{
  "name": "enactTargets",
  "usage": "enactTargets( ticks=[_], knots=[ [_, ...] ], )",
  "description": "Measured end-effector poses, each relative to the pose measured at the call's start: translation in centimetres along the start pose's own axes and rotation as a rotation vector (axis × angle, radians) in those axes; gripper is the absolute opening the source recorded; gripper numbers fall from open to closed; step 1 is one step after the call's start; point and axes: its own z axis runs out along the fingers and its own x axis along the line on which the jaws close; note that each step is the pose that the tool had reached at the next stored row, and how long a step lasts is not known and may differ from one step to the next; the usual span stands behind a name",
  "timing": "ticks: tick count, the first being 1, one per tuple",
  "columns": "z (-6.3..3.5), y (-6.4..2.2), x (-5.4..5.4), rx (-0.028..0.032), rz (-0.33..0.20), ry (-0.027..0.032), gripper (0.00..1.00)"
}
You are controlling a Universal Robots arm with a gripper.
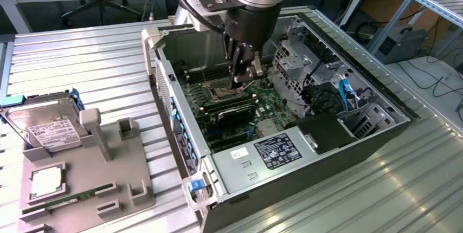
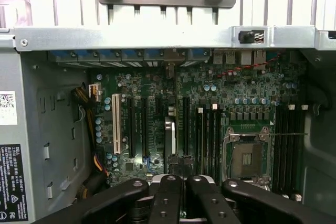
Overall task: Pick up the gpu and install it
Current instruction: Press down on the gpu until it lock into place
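Note:
The gpu [image 1: 230, 112] is a dark card standing on edge in a slot of the motherboard [image 1: 271, 103], inside the open computer case [image 1: 361, 135]. In the wrist view the gpu [image 2: 169, 132] appears edge-on as a thin silver-dark strip running from the rear bracket row toward the fingertips. My gripper [image 1: 237, 85] hangs inside the case just over the card's inner end, its fingers [image 2: 168, 192] pressed together and shut. Nothing shows held between them. I cannot tell whether the tips touch the card's top edge.
The CPU socket [image 2: 247, 156] lies beside the card, flanked by RAM slots [image 2: 289, 145]. Drive cage [image 1: 304, 59] and power supply [image 1: 278, 151] wall in the board. On the exterior view's left, a grey holder [image 1: 108, 184] carries a hard drive [image 1: 47, 127], a chip and a green RAM stick [image 1: 69, 198].

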Motion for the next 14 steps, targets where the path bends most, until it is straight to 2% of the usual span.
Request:
enactTargets(
  ticks=[4,9,11,13,14],
  knots=[
    [0.33,-0.01,-0.6,0.0001,0.007,0.0003,0.11],
    [1.61,0.03,-1.4,0.0004,0.018,0.0005,0.11],
    [2.14,0.04,-1.5,0.0003,0.025,0.0027,0.11],
    [2.51,0.05,-1.6,-0.0007,0.03,0.008,0.11],
    [2.58,0.07,-1.6,-0.0009,0.03,0.0081,0.11]
  ],
)
